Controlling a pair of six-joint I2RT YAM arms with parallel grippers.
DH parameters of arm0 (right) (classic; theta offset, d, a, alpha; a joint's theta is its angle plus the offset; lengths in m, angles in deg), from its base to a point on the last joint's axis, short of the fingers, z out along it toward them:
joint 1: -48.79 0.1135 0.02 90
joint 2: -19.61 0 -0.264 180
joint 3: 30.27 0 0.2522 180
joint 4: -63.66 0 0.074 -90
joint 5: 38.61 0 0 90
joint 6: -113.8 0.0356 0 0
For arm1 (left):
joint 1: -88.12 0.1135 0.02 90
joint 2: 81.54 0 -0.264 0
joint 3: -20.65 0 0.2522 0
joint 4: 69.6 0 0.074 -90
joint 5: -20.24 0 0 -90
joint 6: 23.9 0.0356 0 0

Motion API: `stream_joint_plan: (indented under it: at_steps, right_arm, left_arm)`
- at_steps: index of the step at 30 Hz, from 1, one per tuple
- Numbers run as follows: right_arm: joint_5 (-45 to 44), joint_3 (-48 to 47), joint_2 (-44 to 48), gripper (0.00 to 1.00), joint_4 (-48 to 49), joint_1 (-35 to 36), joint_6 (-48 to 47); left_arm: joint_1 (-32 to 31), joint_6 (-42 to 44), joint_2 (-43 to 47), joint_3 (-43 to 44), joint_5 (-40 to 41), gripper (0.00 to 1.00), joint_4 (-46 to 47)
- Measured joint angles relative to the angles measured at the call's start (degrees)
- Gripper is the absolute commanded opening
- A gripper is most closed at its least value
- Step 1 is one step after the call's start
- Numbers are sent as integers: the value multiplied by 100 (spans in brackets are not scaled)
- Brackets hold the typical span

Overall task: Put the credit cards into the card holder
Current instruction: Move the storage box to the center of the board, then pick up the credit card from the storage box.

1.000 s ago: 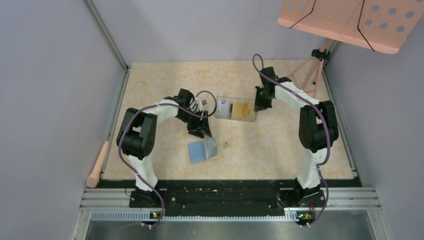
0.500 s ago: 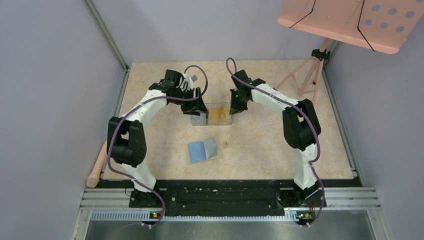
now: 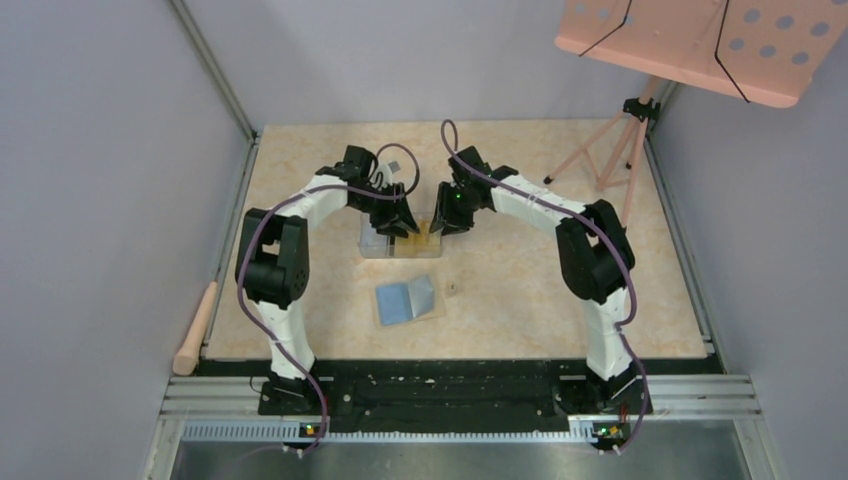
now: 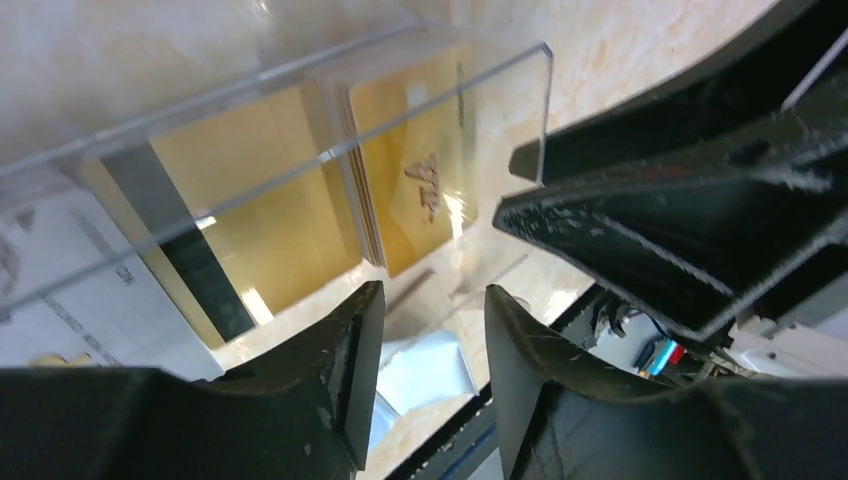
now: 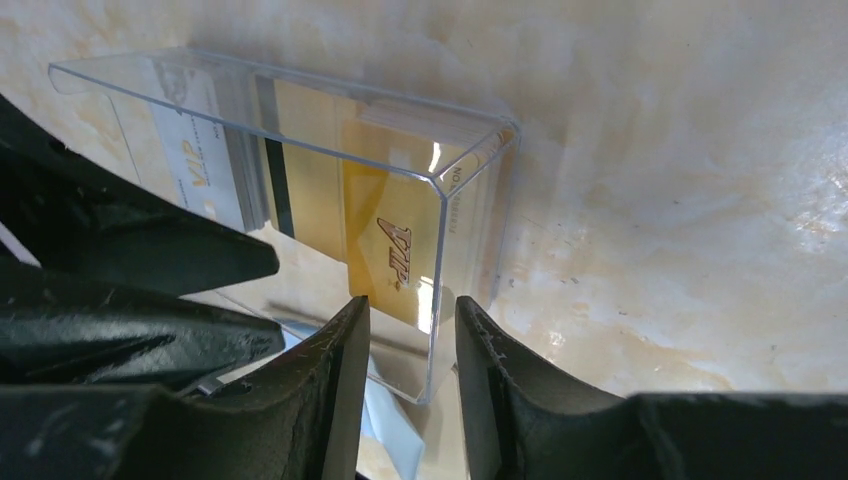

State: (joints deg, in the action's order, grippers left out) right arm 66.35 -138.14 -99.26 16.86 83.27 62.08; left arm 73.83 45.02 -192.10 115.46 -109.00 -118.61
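Top external view shows the card holder (image 3: 405,300) lying open nearest the bases, blue pockets up, ready to receive. Behind it the credit cards (image 5: 390,250) sit inside the clear box (image 5: 300,120). The right gripper (image 5: 405,312) straddles its end wall, probably to steady it; whether it is clamped I cannot tell. The left gripper (image 4: 428,300) is parted and empty.

The beige marbled worktop (image 3: 520,290) carries a clear plastic box (image 3: 375,243) near its middle. An opened card holder (image 3: 405,299), blue inside, lies just nearer. A pink tripod (image 3: 610,150) stands at the far right.
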Motion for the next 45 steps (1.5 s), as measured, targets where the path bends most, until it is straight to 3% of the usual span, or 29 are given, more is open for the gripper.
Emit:
stream_joint_plan:
  at_steps: [9,23,35,39,45]
  right_arm:
    - [225,376,76,30,446,-4,221]
    - [321,385,76,28,490,-4,245]
    - [332,385,76,28,492,-4,245]
    - [334,385,76,28,492,-4,245]
    - [337,385,76,28,490,-7,245]
  left_arm:
    - [-17,55,-520,264,498,36,-2]
    - [-164,192,-737,448,619,0,-66]
    - [-402,474,-737,820,1193,0,-555]
    - [-514,614,-737,994,1456,10,-778]
    - [-616,811,-748,1351,1687,13,-1139]
